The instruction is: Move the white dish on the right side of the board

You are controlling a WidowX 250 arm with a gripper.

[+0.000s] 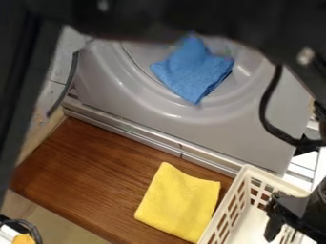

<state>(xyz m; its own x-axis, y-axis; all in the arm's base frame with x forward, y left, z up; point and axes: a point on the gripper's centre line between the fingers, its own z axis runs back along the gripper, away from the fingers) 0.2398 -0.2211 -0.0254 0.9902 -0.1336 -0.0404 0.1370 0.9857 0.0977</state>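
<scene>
At the lower right edge, the black gripper (pixel 290 209) hangs over the white slotted basket (pixel 237 193), inside its rim as seen from the camera. Part of the basket is hidden behind the gripper, and the basket runs past the bottom edge. It stands at the right end of the brown wooden board (pixel 96 167). A yellow cloth (pixel 180 202) lies on the board just left of the basket. I cannot tell whether the gripper touches the basket.
A grey machine front with a round opening (pixel 159 107) stands behind the board, a blue cloth (pixel 194 69) in it. Dark, blurred parts cover the top and left edges. A black cable (pixel 270 126) hangs at the right. Another cable and a yellow piece (pixel 24 239) are at the lower left.
</scene>
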